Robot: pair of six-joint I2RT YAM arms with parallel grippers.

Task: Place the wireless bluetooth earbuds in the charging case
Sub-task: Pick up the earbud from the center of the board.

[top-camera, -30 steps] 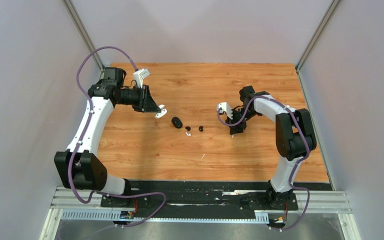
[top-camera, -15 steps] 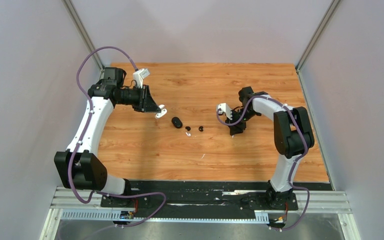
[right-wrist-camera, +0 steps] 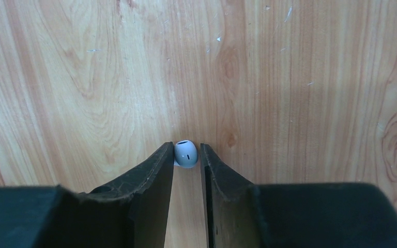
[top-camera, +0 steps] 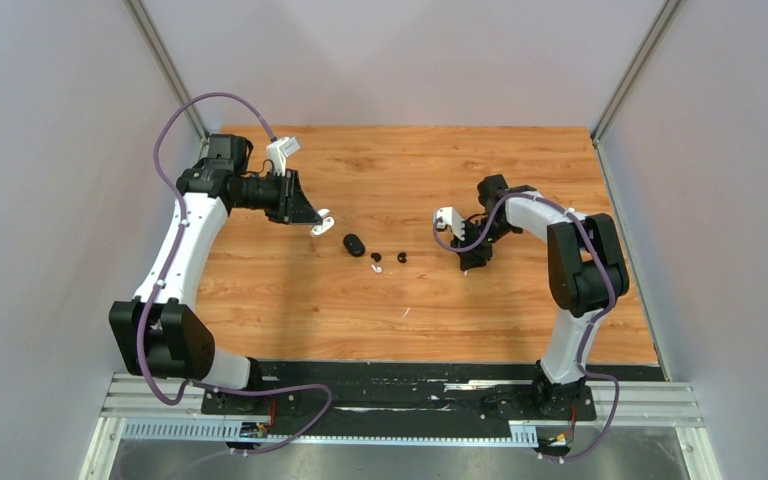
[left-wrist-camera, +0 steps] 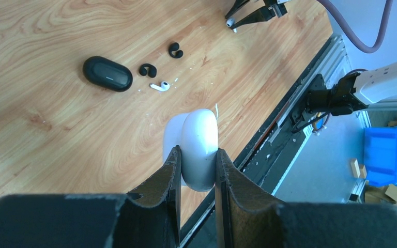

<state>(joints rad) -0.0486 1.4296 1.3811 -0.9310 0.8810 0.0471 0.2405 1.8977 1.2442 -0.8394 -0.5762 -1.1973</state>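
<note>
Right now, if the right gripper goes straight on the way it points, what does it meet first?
Probably the bare wooden table; the right gripper has a white earbud between its tips, but does not grip it.

The right gripper (right-wrist-camera: pixel 187 155) has its two black fingers (right-wrist-camera: pixel 152 178) drawn close on a white earbud (right-wrist-camera: pixel 186 154), which is between the tips but not pinched. The bud's rounded end, with a dark oval opening and a small dark mark, faces the camera. Below lies the wooden table (right-wrist-camera: pixel 300 77); whether the bud touches it is unclear.
</note>
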